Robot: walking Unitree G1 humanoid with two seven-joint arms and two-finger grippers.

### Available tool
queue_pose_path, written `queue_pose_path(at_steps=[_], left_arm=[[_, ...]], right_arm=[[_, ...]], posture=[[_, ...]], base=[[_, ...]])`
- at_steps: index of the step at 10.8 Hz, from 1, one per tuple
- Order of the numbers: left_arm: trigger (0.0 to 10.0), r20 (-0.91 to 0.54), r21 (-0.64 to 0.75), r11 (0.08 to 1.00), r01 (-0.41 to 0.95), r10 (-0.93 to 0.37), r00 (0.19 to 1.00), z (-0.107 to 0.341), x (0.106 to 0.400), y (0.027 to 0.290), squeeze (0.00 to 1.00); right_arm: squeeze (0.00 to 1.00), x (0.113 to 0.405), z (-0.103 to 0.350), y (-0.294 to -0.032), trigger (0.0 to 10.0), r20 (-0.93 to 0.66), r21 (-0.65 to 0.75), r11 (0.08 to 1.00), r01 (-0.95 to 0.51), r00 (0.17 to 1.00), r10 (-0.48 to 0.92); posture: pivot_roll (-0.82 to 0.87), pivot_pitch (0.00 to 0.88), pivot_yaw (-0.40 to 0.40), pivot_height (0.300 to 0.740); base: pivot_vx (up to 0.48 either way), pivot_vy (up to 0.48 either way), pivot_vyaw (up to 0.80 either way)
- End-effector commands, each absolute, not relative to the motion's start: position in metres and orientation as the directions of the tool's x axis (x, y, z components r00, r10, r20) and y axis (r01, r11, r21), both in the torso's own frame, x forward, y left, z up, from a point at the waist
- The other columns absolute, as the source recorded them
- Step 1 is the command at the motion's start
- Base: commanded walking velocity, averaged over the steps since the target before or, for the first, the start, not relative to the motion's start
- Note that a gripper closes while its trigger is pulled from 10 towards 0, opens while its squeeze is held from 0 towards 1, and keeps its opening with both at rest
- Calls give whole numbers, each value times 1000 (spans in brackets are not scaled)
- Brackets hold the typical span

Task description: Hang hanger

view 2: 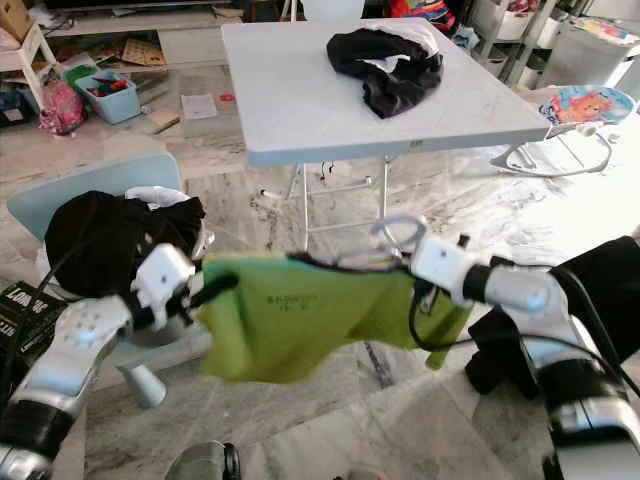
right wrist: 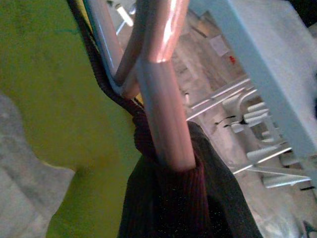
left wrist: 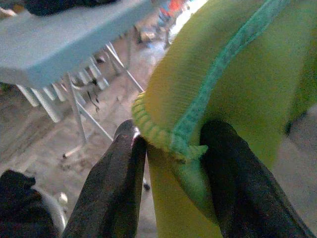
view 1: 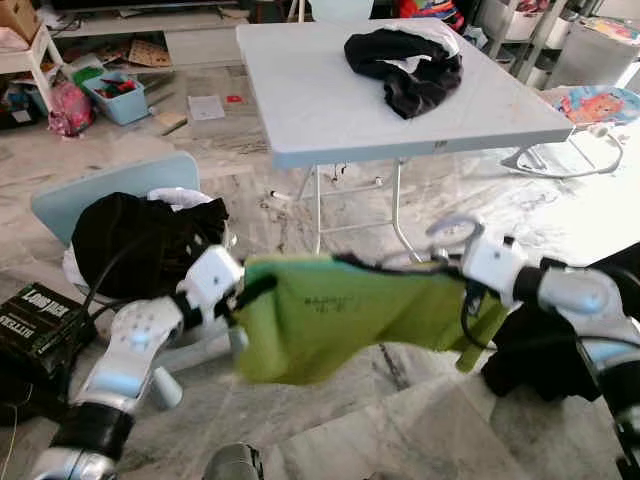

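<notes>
A lime-green garment (view 1: 340, 315) hangs stretched between my two grippers, low over the marble floor. It sits on a hanger whose hook (view 1: 452, 228) sticks up at the garment's right end. My left gripper (view 1: 240, 290) is shut on the garment's left edge; in the left wrist view its fingers (left wrist: 116, 183) pinch the ribbed green hem (left wrist: 168, 141). My right gripper (view 1: 458, 262) grips the hanger just under the hook. The right wrist view has the hanger's shiny tube (right wrist: 158, 89) running between the dark fingers, with green cloth (right wrist: 44, 99) beside it.
A white folding table (view 1: 320, 120) stands straight ahead with a black garment heap (view 1: 405, 65) on it. At my left is a light-blue chair (view 1: 110, 195) piled with black clothes (view 1: 140, 240), and a black box (view 1: 35, 320). More dark cloth (view 1: 560, 350) lies at the right.
</notes>
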State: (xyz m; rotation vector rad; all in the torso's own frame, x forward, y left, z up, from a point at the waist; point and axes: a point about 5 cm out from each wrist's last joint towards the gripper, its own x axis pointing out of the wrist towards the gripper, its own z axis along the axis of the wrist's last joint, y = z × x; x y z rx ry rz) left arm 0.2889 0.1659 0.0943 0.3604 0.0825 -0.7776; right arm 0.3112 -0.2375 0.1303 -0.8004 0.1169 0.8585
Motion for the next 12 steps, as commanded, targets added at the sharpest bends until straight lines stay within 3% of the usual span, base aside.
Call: queue_pose_path(at_steps=[1, 3, 7, 12], left_arm=[[10000, -176, 316, 679, 663, -644, 744, 100, 295, 170, 1000], [10000, -103, 277, 728, 627, -626, 773, 109, 300, 170, 1000], [10000, -82, 278, 711, 646, -653, 753, 105, 291, 148, 1000], [10000, -102, 305, 764, 568, -567, 817, 96, 287, 171, 1000]], right_arm=[[0, 319, 144, -241, 10000, -341, -618, 422, -663, 710, 616], [0, 329, 148, -243, 10000, -306, -652, 481, -586, 784, 540], [0, 347, 149, -243, 10000, -276, -715, 512, -476, 865, 418], [0, 322, 147, -243, 10000, -389, -525, 400, -751, 630, 672]], posture=[[-97, 0, -50, 740], [-94, 0, -51, 740], [-87, 0, -47, 740], [-81, 0, -42, 740]], base=[[0, 0, 0], [0, 0, 0], [0, 0, 0], [0, 0, 0]])
